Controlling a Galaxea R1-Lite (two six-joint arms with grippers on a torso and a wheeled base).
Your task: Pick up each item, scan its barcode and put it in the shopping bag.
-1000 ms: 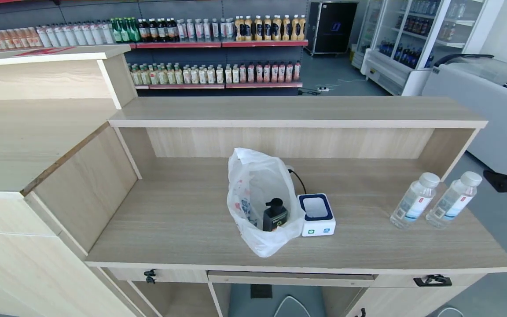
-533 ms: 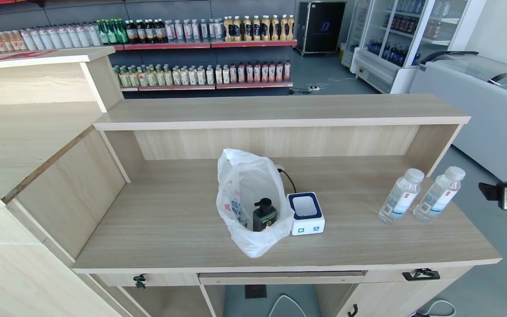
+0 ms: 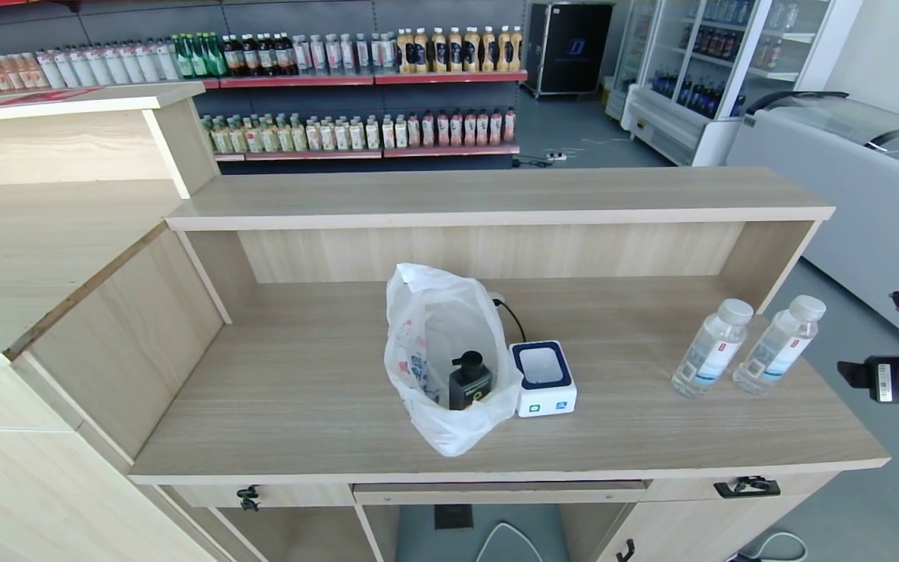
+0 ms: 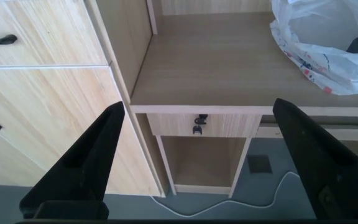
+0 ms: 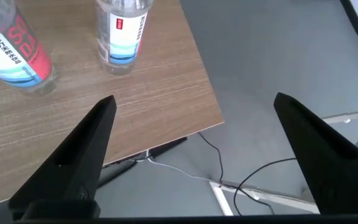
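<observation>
Left gripper (image 4: 197, 107), jaws spread and empty, hangs before the counter (image 4: 216, 56) near the shopping bag (image 4: 319, 46)

Lower part of pump bottle (image 3: 469, 382) sat hidden behind the folds of the shopping bag (image 3: 426, 336). The scanner cable (image 3: 513, 318) ran behind the bag, far end unseen. The right end effector (image 3: 849, 373) was cut off at the head view's right edge. Both water bottles (image 5: 122, 34) lost their caps to the right wrist view's edge.

Matt wood-grain counter (image 3: 301, 406); shopping bag (image 3: 418, 343) looks like thin, glossy plastic.
</observation>
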